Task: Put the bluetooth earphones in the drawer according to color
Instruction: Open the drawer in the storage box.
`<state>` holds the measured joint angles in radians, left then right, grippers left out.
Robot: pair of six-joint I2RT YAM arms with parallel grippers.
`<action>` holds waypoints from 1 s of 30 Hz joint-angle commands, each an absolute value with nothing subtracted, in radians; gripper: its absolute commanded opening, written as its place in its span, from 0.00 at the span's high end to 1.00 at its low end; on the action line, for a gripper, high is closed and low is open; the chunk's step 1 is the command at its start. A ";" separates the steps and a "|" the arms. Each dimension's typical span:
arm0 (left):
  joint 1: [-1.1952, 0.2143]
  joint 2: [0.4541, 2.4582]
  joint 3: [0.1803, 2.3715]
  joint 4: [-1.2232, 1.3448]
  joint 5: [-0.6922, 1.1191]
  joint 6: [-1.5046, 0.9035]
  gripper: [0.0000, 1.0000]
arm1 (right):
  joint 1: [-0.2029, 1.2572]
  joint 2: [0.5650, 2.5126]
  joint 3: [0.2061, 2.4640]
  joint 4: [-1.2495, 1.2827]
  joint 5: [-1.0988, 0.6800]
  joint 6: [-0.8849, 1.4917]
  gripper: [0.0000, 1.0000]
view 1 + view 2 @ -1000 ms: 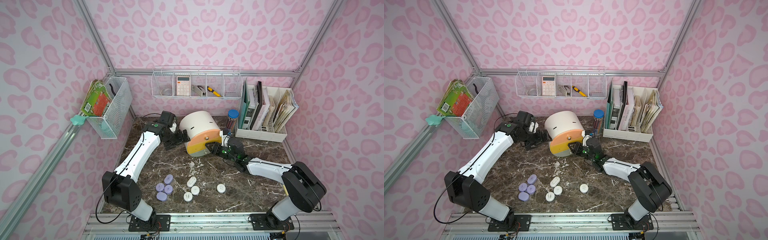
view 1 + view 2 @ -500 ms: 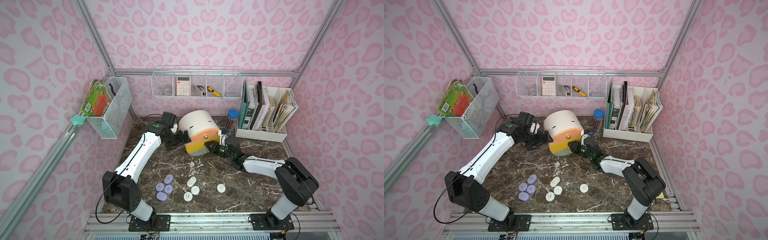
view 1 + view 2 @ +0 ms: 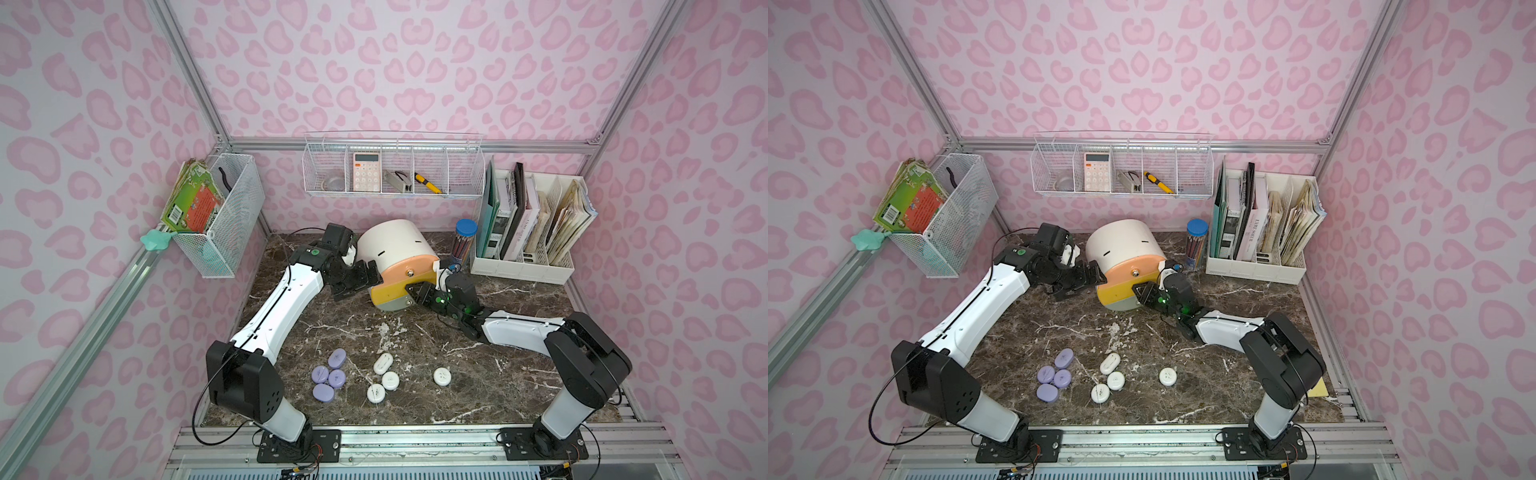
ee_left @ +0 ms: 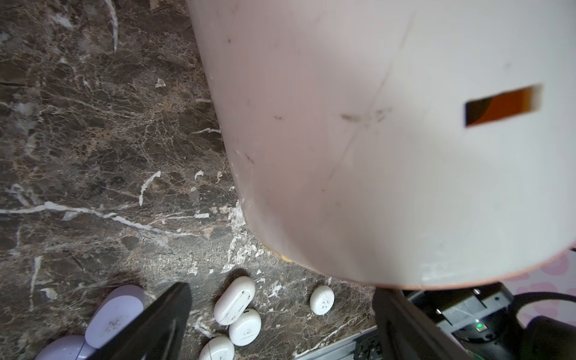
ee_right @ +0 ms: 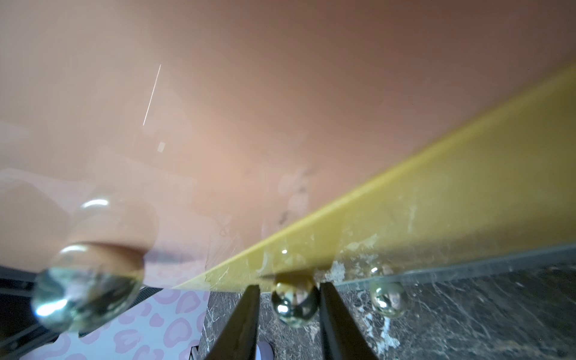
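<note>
Two grippers flank the small white round-topped plastic cabinet point(image 3: 395, 245): left gripper point(image 3: 359, 281) spread wide beside it, right gripper point(image 3: 415, 293) pinching the yellow drawer's point(image 3: 390, 294) round metal knob point(image 5: 294, 304).

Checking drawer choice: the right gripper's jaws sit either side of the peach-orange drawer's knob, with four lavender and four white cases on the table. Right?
No: the right wrist view shows the right gripper with jaws either side of the yellow drawer's knob instead. The lavender cases and white cases are as stated.
</note>
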<state>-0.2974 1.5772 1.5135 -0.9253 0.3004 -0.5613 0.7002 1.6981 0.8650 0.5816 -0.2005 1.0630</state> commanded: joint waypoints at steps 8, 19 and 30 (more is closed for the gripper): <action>-0.298 1.581 1.514 -0.925 0.294 -0.548 0.04 | 0.707 1.680 0.868 0.589 -0.205 1.080 0.82; -0.298 1.589 1.520 -0.929 0.269 -0.545 0.03 | 0.765 1.539 0.767 0.516 -0.163 1.066 0.82; -0.298 1.594 1.518 -0.930 0.266 -0.546 0.04 | 0.846 1.398 0.674 0.435 -0.098 1.066 0.82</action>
<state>-0.2985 1.5906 1.5135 -0.9306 0.2790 -0.5472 0.8295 1.4189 0.6788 0.4324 -0.1131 1.0763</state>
